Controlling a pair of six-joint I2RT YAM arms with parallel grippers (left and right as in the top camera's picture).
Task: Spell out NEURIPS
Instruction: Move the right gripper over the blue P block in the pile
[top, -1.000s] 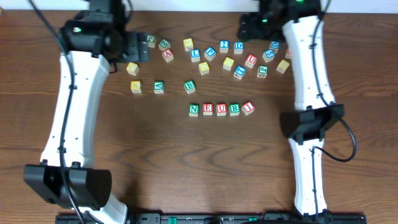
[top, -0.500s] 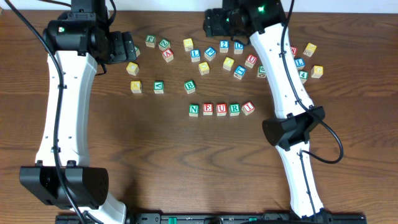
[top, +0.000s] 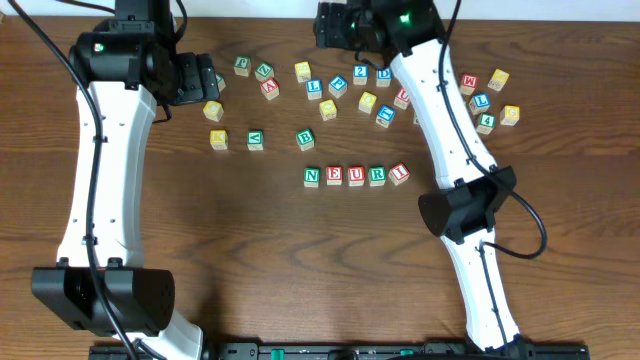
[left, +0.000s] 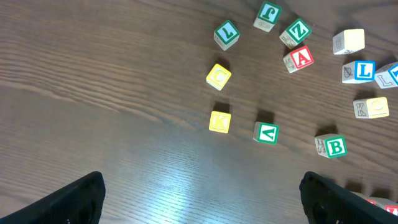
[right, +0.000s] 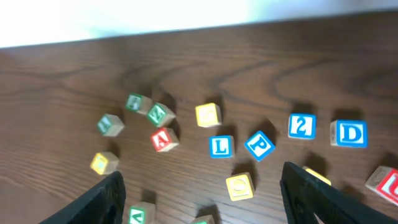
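Five lettered cubes stand in a row at mid-table: green N (top: 311, 176), red E (top: 334, 176), red U (top: 356, 176), green R (top: 377, 176) and red I (top: 399, 174). The blue P cube (top: 337, 86) (right: 259, 144) lies in the loose scatter behind the row, and a yellow-faced cube (top: 328, 108) (right: 239, 185) sits just in front of it. My right gripper (top: 322, 25) (right: 208, 205) hovers open above the table's back edge, over that scatter, holding nothing. Far to the left, my left gripper (top: 207, 78) (left: 202, 208) hangs wide open at the left edge of the scatter.
Other cubes lie around: blue L (right: 220, 146), 2 (right: 301, 126), D (right: 350, 134), red A (left: 300, 58), yellow K (left: 219, 121), green V (left: 266, 132) and B (left: 336, 147). Several more sit at the back right (top: 487, 100). My right arm crosses above the right-hand cubes.
The right arm has swung left along the back of the table, from above the right cluster to above the middle cubes. The left arm shifted slightly left early on, then held still.
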